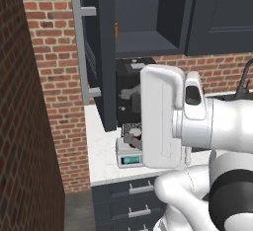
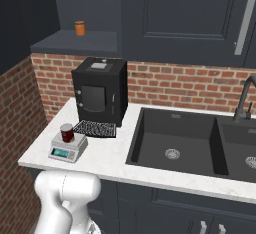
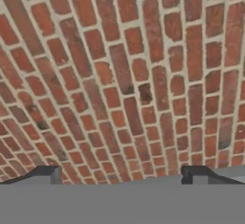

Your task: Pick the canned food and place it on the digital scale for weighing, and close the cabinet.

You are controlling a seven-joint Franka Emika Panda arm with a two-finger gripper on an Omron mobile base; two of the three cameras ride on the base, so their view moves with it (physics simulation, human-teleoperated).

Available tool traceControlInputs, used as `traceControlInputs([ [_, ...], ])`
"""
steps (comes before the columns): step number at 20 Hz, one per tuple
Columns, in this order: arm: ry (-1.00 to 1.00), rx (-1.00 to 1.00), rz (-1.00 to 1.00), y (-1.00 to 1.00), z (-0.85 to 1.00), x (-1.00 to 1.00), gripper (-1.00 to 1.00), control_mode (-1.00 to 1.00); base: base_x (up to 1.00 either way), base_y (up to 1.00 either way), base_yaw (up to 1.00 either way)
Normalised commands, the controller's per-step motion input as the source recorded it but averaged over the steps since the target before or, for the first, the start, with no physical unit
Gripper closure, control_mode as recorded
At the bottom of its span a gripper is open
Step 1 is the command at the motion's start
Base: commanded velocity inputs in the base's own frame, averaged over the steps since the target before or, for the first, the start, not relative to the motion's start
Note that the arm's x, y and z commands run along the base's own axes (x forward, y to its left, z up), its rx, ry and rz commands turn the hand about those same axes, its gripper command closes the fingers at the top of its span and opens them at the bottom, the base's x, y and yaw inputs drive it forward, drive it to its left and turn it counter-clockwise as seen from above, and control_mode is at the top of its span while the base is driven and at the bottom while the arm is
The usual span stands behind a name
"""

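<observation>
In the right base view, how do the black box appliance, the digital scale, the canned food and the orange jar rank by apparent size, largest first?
1. black box appliance
2. digital scale
3. canned food, standing on the scale
4. orange jar in the open cabinet; it sits farther from the camera, so its small look is partly distance.

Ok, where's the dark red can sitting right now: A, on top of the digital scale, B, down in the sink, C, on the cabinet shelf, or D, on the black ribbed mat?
A: the canned food stands upright on the digital scale, on the counter beside the black ribbed mat.
</observation>
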Motion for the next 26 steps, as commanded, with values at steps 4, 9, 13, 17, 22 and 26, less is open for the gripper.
traceControlInputs([
  [4,-0.01,0.00,-0.06,0.18,0.00,-0.03,-1.00,-1.00,0.00,0.00,0.00],
  [9,0.00,-0.02,-0.13,0.19,0.00,0.41,-1.00,-1.00,0.00,0.00,0.00],
  [13,0.00,-0.03,-0.11,0.29,0.00,0.27,-1.00,-1.00,0.00,0.00,0.00],
  [17,0.00,-0.03,-0.08,0.41,0.00,0.11,-1.00,-1.00,0.00,0.00,0.00],
  [22,0.00,-0.05,-0.04,0.39,0.00,0.06,-1.00,-1.00,0.00,0.00,0.00],
  [26,0.00,-0.01,-0.03,0.08,0.00,0.28,-1.00,-1.00,0.00,0.00,0.00],
])
